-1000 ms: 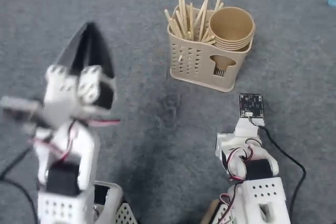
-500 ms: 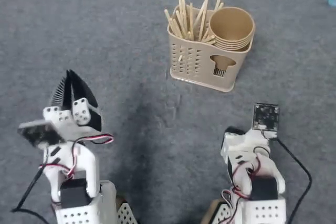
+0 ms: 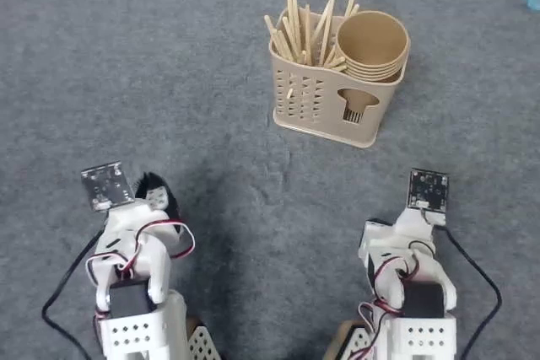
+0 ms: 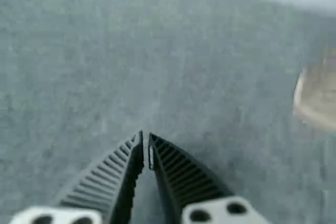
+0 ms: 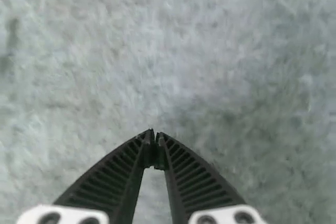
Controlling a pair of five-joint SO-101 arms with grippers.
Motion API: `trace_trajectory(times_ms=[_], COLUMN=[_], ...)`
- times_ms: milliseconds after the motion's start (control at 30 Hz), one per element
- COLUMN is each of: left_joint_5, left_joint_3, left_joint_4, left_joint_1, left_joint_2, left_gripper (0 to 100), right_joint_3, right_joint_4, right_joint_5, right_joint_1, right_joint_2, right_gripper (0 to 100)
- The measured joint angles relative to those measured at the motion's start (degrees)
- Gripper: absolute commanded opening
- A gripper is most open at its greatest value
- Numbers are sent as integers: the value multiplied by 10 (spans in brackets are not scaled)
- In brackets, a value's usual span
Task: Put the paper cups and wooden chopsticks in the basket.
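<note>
pulled way back since a second ago: the left arm [image 3: 131,250] was stretched out over the grey mat [image 3: 228,82] and now sits folded at its base, and the right arm [image 3: 405,267] has tucked in a bit too. paper cups [image 3: 372,40] are stacked in one side of the basket [image 3: 325,103], with the wooden chopsticks [image 3: 304,27] standing in the other side. so i'd say the job's basically done and this step is just parking: go slow and stay well apart from the basket so nothing gets tipped. left gripper [image 4: 145,140] is pinched nearly together, tips a hair apart, holding nothing. right gripper [image 5: 154,136] has its tips touching, also empty, over the mat.
</note>
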Motion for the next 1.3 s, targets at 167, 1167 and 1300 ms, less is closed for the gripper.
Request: trace_trajectory(times_ms=[167,1167,1300], left_joint_5=[-105,-189,-189], left_joint_3=[0,1,1], left_joint_4=[73,182,182], left_joint_1=[0,-27,-27], left_joint_2=[0,0,0], left_gripper=[12,11,12], right_joint_3=[9,10,10], right_joint_4=[9,39,39], right_joint_5=[0,0,0], right_joint_1=[3,31,31], right_joint_2=[4,4,4], right_gripper=[8,8,8])
